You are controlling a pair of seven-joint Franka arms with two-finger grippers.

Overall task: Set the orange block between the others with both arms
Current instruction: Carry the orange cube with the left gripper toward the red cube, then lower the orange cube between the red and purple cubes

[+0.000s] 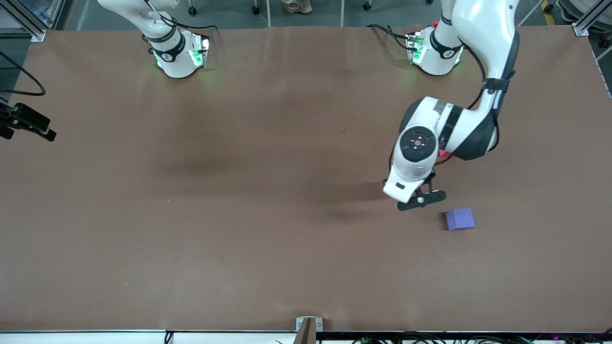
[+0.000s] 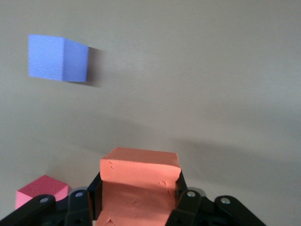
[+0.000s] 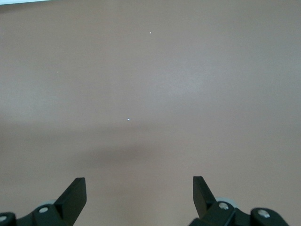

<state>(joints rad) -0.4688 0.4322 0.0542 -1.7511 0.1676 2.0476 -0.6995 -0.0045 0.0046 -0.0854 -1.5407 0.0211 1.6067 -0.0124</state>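
Observation:
The orange block (image 2: 140, 188) is clamped between the fingers of my left gripper (image 2: 139, 180), which is shut on it. In the front view the left arm's hand hides the block, and the left gripper (image 1: 420, 198) hangs well above the table just beside the purple cube (image 1: 460, 219), toward the right arm's end. The left wrist view shows the purple cube (image 2: 57, 57) and the pinkish-red cube (image 2: 41, 190) standing apart on the table. Only a red sliver of the pinkish-red cube (image 1: 444, 154) peeks out under the left arm. My right gripper (image 3: 139, 183) is open over bare table, holding nothing.
The brown table (image 1: 239, 191) runs wide toward the right arm's end. My black right gripper with a cable (image 1: 26, 123) juts in at that end's edge. A small metal bracket (image 1: 308, 325) sits at the table edge nearest the front camera.

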